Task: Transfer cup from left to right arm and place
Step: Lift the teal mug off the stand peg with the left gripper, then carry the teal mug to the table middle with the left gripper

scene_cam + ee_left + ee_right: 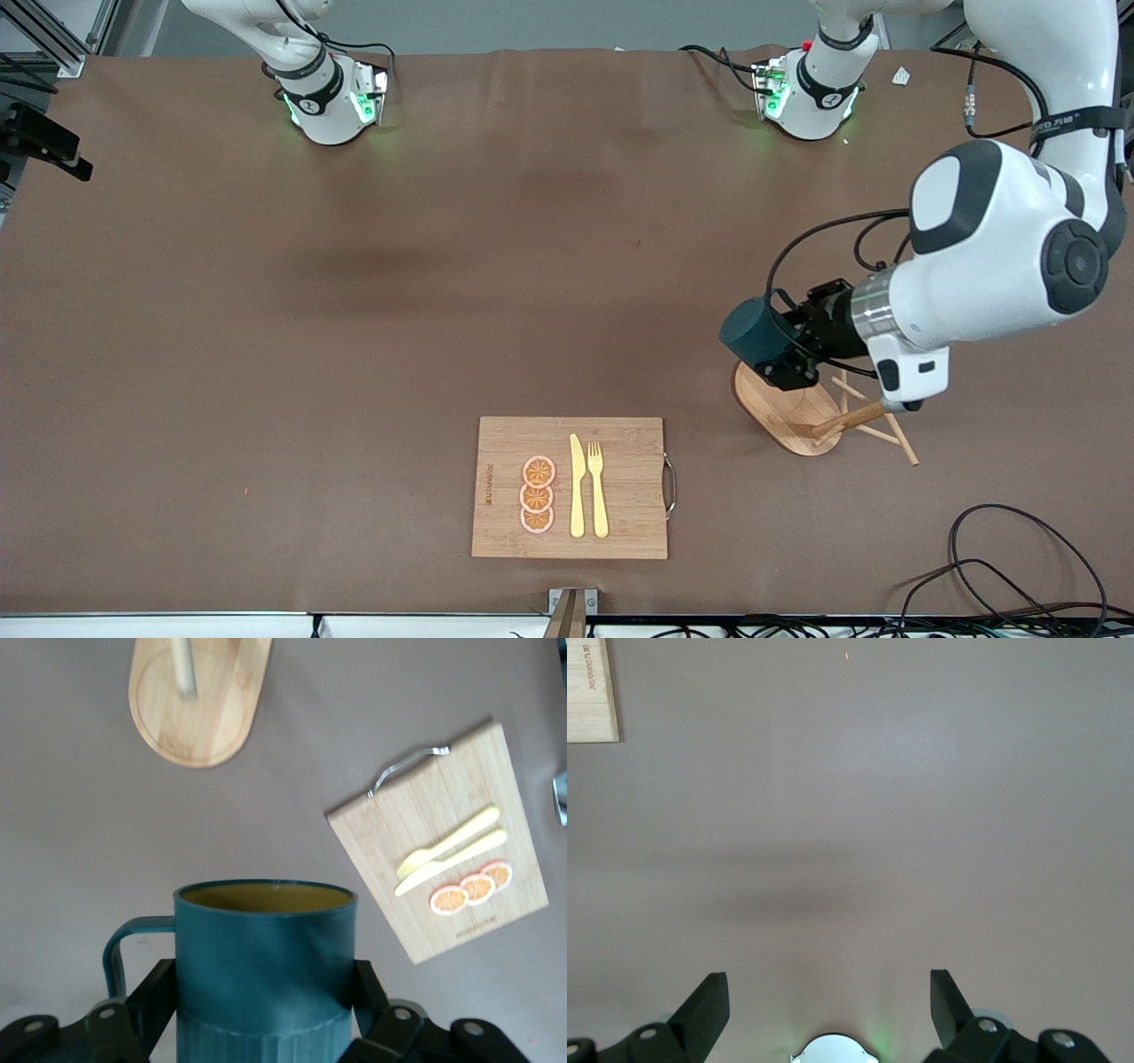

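The left gripper (266, 1028) has its fingers (146, 1005) clamped on the ribbed lower sides of the cup (266, 970), carrying it in the air over the base of the wooden peg rack (788, 412), on the left arm's side of the table (266, 354). From the front the cup (753, 332) points away from the wrist toward the table's middle, so its free end faces the right arm. The right gripper (833, 1014) waits with fingers spread wide over bare table, gripping nothing. The handover, I'd say, hinges on closing that wide gap between them.
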`<state>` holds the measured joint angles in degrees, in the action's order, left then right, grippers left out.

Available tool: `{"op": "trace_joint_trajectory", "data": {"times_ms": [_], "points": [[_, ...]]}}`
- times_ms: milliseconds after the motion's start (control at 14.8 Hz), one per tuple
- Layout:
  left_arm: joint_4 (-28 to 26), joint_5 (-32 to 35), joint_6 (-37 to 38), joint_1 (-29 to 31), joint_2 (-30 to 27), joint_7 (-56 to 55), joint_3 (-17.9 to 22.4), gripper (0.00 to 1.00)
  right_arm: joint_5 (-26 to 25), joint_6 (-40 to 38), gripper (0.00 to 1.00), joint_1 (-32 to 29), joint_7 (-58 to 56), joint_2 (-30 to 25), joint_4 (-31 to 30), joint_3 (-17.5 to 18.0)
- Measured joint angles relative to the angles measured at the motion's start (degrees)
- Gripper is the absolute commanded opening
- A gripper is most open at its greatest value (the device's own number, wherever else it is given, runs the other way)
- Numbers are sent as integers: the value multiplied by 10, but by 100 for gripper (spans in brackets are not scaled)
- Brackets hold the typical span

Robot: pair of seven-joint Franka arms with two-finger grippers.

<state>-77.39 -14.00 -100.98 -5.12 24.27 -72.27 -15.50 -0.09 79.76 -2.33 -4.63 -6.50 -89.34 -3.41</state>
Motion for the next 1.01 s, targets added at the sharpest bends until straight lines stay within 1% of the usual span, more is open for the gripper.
{"op": "trace_joint_trajectory", "data": {"times_ms": [135, 203, 338, 541, 811, 1014], "points": [[0, 48, 0, -24, -6, -16, -14, 64, 0, 0, 100, 0, 0, 0, 0, 0], [0, 74, -4, -45, -8, -35, -16, 65, 0, 0, 100, 0, 0, 1, 0, 0], [0, 120, -26, -98, -9, -74, -18, 69, 0, 0, 100, 0, 0, 1, 0, 0], [-1, 203, -57, -175, -9, -116, -19, 69, 0, 0, 100, 0, 0, 2, 0, 0], [-3, 283, -100, -237, -8, -143, -19, 69, 0, 0, 100, -1, 0, 7, 0, -1], [-9, 375, -136, -291, 5, -196, -20, 69, -1, 0, 100, -2, 0, 14, -1, -2]]}}
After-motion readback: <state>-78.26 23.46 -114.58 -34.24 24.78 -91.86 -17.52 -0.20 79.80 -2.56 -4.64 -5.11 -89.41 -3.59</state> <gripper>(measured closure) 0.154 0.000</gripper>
